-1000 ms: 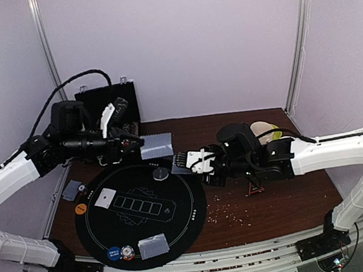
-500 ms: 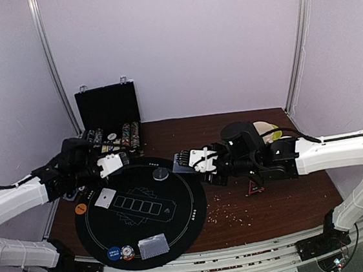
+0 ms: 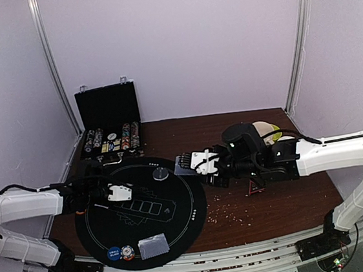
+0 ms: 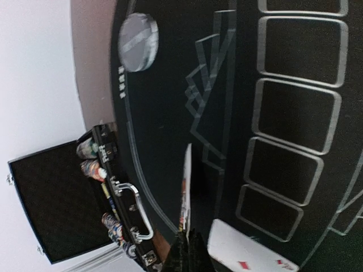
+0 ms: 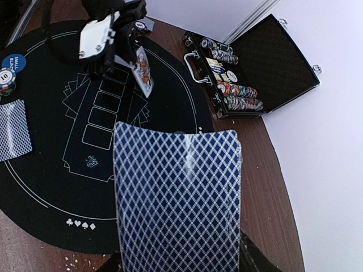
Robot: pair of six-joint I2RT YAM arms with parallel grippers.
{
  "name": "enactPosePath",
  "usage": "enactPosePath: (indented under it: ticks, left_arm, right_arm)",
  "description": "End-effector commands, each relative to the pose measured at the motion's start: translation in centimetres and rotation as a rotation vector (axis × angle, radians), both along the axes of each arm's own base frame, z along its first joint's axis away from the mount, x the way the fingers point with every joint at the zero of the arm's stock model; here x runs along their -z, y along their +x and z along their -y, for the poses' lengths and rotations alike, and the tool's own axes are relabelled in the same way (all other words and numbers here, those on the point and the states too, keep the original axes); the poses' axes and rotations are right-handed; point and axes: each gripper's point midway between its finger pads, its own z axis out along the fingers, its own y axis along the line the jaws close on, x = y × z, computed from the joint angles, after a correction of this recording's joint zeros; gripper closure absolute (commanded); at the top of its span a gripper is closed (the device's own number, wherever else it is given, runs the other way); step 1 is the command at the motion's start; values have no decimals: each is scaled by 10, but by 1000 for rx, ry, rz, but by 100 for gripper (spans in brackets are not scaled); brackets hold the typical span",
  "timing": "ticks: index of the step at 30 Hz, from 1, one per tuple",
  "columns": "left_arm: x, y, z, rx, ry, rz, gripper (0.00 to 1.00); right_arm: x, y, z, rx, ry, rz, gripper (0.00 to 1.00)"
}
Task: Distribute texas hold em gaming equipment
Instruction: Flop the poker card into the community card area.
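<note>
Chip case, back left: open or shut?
Open. The chip case has its lid standing upright behind the tray, and the chip rows inside are exposed in the top and right wrist views.

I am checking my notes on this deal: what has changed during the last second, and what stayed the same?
The left gripper came down from beside the open case to low over the black mat, shut on one playing card held on edge. Nothing was let go. The right gripper stayed put, holding the deck; the clear disc and the near chips did not move.
</note>
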Motion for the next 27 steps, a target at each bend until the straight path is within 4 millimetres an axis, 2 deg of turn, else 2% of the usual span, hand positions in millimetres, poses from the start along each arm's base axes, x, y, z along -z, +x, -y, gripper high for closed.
enactPosePath:
  ticks: [1,4,7,11,17,22,27]
  left_arm:
    - [45,-40,-6,98,77,-156,100]
    - [50,-52,-10,70,57,-219,100]
    - [58,-72,-13,73,42,-307,100]
    - [66,-79,-20,52,16,-286,100]
    - [63,-70,-20,34,9,-236,100]
    - [50,-53,-5,6,-59,-214,100]
    - [58,-51,-6,17,-7,-244,100]
  right_arm:
    - [-16,-1,2,-3,54,17,52]
    - [-17,-1,2,-2,54,19,52]
    - [-19,-1,3,0,62,25,52]
    - [-18,-1,4,3,62,28,52]
    - [-18,-1,6,8,61,30,52]
    - [-17,-1,7,12,57,30,52]
    - [-17,-2,10,15,55,30,52]
